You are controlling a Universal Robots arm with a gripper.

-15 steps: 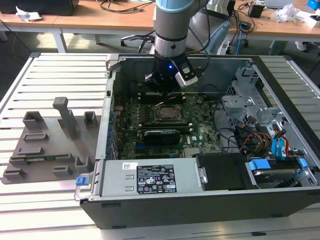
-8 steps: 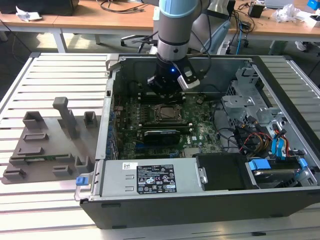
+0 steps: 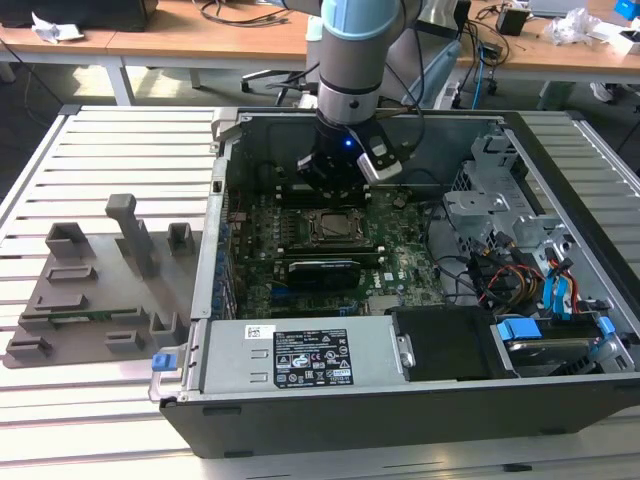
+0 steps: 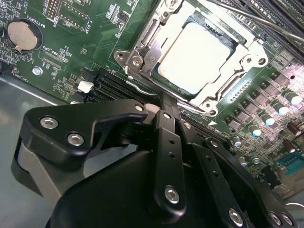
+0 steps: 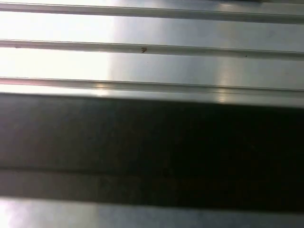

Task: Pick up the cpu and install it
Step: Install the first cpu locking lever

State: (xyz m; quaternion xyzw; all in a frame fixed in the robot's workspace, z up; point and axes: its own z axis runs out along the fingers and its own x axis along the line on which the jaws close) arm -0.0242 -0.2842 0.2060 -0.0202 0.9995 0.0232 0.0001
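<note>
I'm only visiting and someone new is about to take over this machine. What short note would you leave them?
End effector: hanging just above the motherboard beside the socket; it is shut and empty.
Small flat square silvery-grey cpu: lying inside the metal-framed socket in the open black computer case.
Done: cpu appears placed in the socket.
Left: cannot tell whether it is fully seated or latched.

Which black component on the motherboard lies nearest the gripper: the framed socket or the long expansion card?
The socket, square and holding the cpu, sits right under the gripper; the long card lies farther.
</note>
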